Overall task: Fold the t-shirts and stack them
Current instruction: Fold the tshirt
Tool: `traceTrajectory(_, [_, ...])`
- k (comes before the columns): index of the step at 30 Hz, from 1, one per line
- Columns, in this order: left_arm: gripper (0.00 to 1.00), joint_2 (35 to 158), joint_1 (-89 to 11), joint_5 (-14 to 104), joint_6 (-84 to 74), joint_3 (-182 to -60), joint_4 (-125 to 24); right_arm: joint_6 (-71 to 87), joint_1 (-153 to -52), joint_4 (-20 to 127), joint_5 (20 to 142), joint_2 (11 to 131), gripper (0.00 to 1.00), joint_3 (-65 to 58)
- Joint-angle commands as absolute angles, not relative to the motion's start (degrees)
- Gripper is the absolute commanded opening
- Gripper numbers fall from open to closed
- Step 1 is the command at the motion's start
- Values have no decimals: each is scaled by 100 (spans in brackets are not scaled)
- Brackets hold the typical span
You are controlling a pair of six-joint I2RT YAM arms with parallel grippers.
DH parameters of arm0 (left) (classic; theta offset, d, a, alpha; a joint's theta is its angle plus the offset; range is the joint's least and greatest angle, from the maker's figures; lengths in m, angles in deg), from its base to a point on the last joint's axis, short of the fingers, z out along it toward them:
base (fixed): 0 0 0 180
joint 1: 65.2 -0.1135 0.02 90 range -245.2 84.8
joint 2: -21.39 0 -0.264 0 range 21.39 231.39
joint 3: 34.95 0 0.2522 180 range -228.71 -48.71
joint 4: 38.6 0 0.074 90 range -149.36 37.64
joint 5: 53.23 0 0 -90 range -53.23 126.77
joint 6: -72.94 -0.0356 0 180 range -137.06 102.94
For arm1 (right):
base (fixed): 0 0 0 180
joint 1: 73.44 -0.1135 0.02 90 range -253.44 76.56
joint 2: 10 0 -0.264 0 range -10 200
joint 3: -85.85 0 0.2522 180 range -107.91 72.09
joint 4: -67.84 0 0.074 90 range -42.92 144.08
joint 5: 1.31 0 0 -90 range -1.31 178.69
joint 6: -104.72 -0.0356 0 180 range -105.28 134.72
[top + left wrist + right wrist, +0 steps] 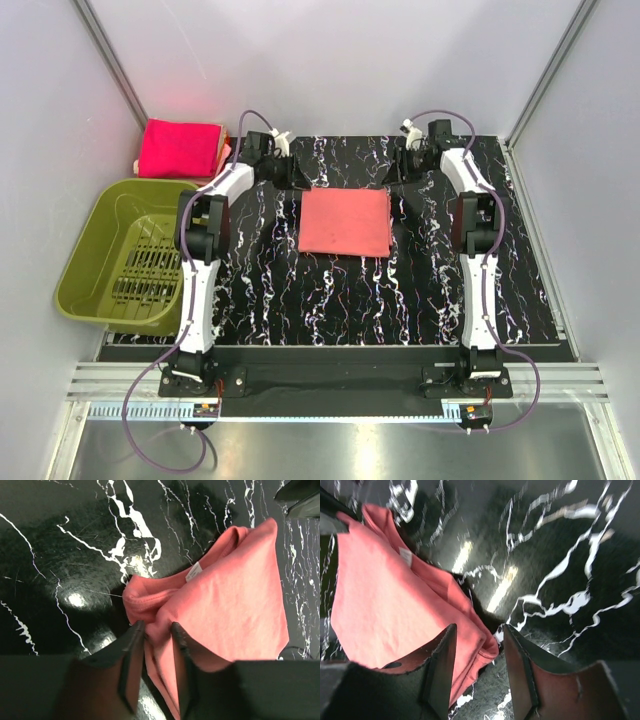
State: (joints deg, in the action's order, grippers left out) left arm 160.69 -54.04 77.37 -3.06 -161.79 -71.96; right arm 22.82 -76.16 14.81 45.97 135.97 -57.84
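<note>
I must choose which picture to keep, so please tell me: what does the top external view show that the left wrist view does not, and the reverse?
Only the top external view: the olive-green basket, the magenta folded t-shirts at the far left corner, and the salmon t-shirt as a whole flat rectangle. Only the left wrist view: the white label on that shirt, and cloth lying between the fingers of the left hand; whether it grips is unclear. Both: the salmon t-shirt on the black marbled table.
</note>
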Motion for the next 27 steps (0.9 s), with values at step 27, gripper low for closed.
traceTrajectory(27, [0,16368,-5448,8493,500,-16772,-6388,2720,-7572,644,3982,13590,50,-5949])
